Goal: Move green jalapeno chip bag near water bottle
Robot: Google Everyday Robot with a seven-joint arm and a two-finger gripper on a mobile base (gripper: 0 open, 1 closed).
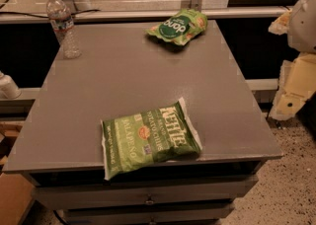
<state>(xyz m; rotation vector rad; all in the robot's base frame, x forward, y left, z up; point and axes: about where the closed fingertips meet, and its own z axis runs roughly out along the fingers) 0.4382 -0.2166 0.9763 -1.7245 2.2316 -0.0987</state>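
Green jalapeno chip bag [150, 138] at table [148, 71] front edge, water bottle [63, 25] back-left, gripper [296, 88] cut off rt, state can't tell

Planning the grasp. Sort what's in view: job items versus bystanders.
Job: green jalapeno chip bag, front edge; water bottle, far left corner; gripper, right of the table.
Lying about: smaller green bag, far side.

Green jalapeno chip bag [150, 140], near edge: crinkly film showing soft sheen.
Water bottle [63, 24], far left: clear ribbed plastic catching light.
Smaller green bag [178, 25], far: glossy film wrinkling.
Table [123, 81]: looking smooth, matt grey.
Gripper [295, 88], right of table: looking matt cream plastic.
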